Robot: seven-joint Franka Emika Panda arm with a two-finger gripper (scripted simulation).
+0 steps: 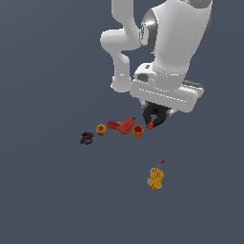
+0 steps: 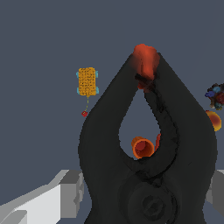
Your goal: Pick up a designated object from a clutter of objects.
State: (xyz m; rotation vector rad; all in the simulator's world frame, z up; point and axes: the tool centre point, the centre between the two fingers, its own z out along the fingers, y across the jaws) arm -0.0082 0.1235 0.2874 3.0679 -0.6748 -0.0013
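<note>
The black spring clamp (image 1: 156,114) hangs right under my hand, its red-orange jaw tips (image 1: 150,125) pointing down towards the floor. In the wrist view the clamp (image 2: 105,144) fills most of the picture, with its red tips (image 2: 145,59) far from the camera. My gripper (image 1: 158,110) is closed on the clamp's body. One grey finger (image 2: 48,199) shows at one side of the clamp and the edge of the other at the opposite side. The orange cup (image 2: 143,147) shows small through the clamp's loop, so the clamp seems held above the floor.
On the floor lie a red angular tool (image 1: 121,126), the orange cup (image 1: 138,131), a yellow-red fruit (image 1: 101,129) and a dark multicoloured lump (image 1: 86,138). An orange-yellow blocky item (image 1: 156,177) with a small red bit (image 1: 162,161) lies apart.
</note>
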